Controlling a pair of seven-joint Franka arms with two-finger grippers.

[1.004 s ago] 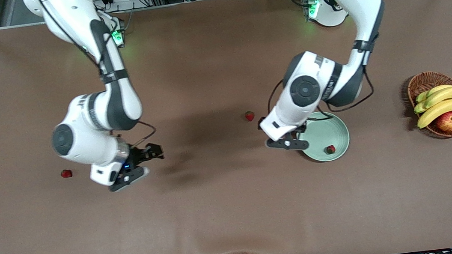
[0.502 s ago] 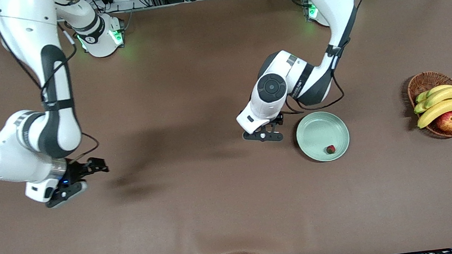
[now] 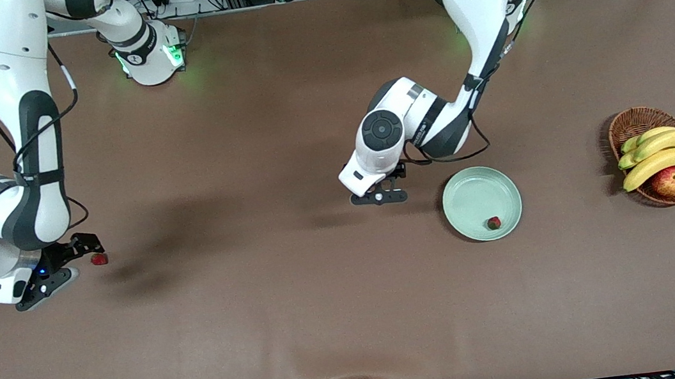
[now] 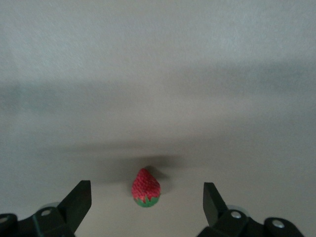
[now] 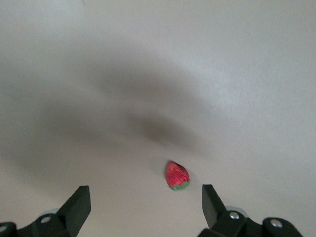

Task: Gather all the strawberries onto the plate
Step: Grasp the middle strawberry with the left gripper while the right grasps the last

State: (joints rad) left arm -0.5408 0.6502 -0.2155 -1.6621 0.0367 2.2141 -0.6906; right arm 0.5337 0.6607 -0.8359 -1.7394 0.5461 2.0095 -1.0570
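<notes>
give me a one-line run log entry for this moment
left gripper open over strawberry | right gripper open | plate: one berry

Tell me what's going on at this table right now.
Two robot arms are gathering strawberries onto a mint-green plate. One strawberry already lies on it. The left gripper is open over a second strawberry on the brown table beside the plate. The right gripper is open over a third strawberry at the right arm's end of the table. Neither berry is gripped yet. A wicker basket of bananas and an apple sits untouched.
</notes>
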